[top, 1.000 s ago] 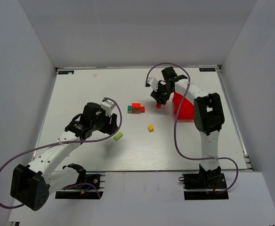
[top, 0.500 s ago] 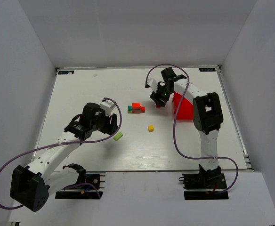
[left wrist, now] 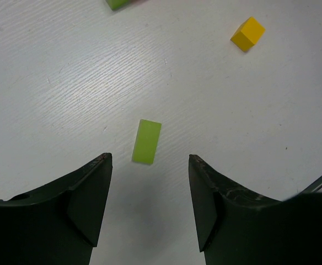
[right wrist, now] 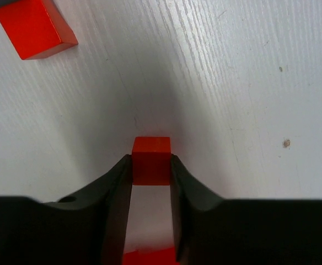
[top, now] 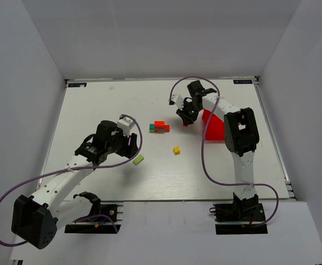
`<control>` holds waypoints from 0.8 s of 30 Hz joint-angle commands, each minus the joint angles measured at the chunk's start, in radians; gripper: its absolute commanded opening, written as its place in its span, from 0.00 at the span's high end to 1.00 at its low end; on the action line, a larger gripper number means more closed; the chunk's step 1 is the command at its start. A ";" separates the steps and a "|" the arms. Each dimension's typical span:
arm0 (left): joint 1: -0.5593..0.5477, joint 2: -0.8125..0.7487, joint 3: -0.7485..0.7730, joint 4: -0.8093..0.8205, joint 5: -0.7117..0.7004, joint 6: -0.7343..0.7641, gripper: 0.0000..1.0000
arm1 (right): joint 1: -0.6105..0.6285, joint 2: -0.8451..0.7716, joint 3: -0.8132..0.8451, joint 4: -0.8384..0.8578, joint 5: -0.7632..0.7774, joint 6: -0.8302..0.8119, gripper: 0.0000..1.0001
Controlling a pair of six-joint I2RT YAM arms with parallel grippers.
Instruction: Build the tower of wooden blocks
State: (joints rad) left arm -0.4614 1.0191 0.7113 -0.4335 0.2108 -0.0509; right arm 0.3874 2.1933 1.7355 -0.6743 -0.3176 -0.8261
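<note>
left wrist | lime bar [left wrist: 146, 142] flat, long axis up-frame | red cube [right wrist: 151, 160] pinched

- Stack [top: 160, 127]: low, mid-table. Red pieces form the top and right side; a teal block [top: 151, 126] sits at the left end with a lime-ish bit against its near side. Small in the overhead view, so the layer count is unclear.
- Yellow cube [top: 176, 149]: loose, flat on the table, near side of the stack and well apart from it.
- Lime bar [top: 138, 159]: short, flat slab, lying alone on its broad face, left of the yellow cube and nearer the front edge.
- Red cube [right wrist: 151, 152]: right of the stack, square-on, pinched on two opposite faces by the right gripper [right wrist: 150, 165]. Whether it rests on the table cannot be told.
</note>
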 commanded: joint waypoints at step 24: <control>-0.005 -0.053 -0.006 0.022 0.035 0.006 0.33 | 0.126 -0.087 0.121 -0.211 -0.132 -0.243 0.96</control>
State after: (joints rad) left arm -0.4614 0.9958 0.7113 -0.4324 0.2260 -0.0494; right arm 0.5011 2.1349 1.8015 -0.8658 -0.4332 -1.0515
